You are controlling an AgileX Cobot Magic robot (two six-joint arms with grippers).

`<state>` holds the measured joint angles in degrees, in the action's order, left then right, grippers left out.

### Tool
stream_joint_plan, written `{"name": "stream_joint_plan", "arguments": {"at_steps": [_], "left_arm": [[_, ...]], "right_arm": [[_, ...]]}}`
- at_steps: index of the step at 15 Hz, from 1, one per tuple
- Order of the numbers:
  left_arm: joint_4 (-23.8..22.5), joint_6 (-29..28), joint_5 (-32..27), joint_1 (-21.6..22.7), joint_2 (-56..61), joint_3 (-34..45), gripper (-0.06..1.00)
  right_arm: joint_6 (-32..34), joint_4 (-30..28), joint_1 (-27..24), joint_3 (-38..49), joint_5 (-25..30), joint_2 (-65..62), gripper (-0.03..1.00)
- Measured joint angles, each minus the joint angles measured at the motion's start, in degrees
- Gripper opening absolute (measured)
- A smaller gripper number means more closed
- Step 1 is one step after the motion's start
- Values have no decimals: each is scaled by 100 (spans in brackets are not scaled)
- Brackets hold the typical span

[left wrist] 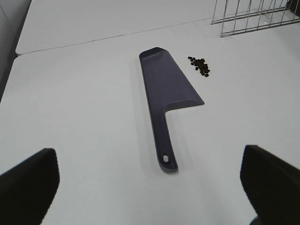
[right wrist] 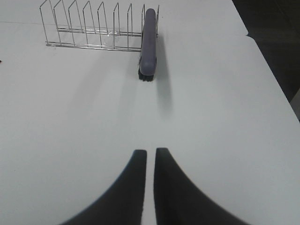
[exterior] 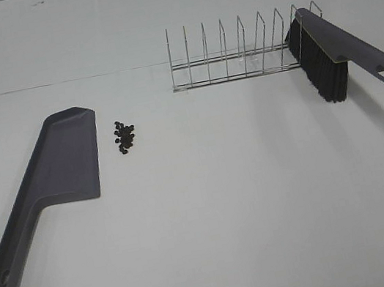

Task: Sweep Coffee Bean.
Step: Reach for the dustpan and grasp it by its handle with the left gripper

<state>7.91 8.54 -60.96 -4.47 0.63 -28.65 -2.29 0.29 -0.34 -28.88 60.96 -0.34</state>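
A small cluster of dark coffee beans [exterior: 125, 136] lies on the white table just right of a grey dustpan [exterior: 58, 163], whose blade edge faces the beans. Both also show in the left wrist view: the beans [left wrist: 199, 66] and the dustpan [left wrist: 166, 89]. A grey brush with black bristles [exterior: 328, 52] leans in the right end of a wire rack [exterior: 229, 59]. My left gripper [left wrist: 149, 157] is open and empty, set back behind the dustpan's handle. My right gripper [right wrist: 150, 154] is shut and empty, well short of the brush [right wrist: 149, 42]. Neither gripper shows in the exterior high view.
The wire rack [right wrist: 89, 28] stands at the back of the table, its other slots holding nothing. A seam crosses the table [exterior: 55, 83] behind the dustpan. The table's right edge [right wrist: 267, 70] drops off to dark floor.
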Motion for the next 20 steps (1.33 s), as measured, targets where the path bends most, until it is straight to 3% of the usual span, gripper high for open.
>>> {"name": "stream_joint_plan", "arguments": {"at_steps": [20], "left_arm": [[0,0,0,0,0,0,98]], "right_arm": [[0,0,0,0,0,0,0]]}}
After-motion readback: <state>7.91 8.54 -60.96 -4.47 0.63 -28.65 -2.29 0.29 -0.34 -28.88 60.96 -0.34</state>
